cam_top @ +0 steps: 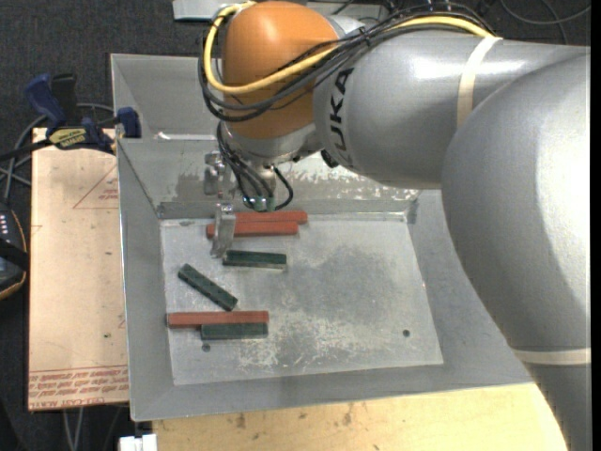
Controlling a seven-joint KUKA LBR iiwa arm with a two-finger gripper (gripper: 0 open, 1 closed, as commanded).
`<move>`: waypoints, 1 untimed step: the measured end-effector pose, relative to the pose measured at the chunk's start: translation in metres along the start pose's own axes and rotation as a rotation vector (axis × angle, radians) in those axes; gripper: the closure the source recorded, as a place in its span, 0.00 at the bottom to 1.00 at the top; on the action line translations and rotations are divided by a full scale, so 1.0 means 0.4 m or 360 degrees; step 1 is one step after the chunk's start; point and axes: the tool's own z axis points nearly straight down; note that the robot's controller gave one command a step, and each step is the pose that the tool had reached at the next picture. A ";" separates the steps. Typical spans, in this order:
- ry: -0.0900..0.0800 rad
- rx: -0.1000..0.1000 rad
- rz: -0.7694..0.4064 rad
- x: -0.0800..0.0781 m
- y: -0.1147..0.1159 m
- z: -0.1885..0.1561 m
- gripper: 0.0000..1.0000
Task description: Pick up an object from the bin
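Observation:
My gripper (223, 241) hangs low over the bin's far left part, under the arm's orange cover. Its tip is at the left end of a long red bar (268, 223) that lies flat along the back of the bin floor. Just in front of the tip, a short dark green bar (254, 260) lies parallel to the red one. Whether the tip touches either bar cannot be seen. A second dark green bar (208, 287) lies at a slant a little nearer the front left.
Near the front left, another red bar (211, 318) lies side by side with a dark green bar (235, 330). The big arm covers the bin's right and back. The bin's left wall is close to the gripper.

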 end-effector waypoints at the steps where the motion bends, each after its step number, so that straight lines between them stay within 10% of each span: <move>1: 0.0001 0.0003 0.0141 0.014 -0.089 0.284 0.00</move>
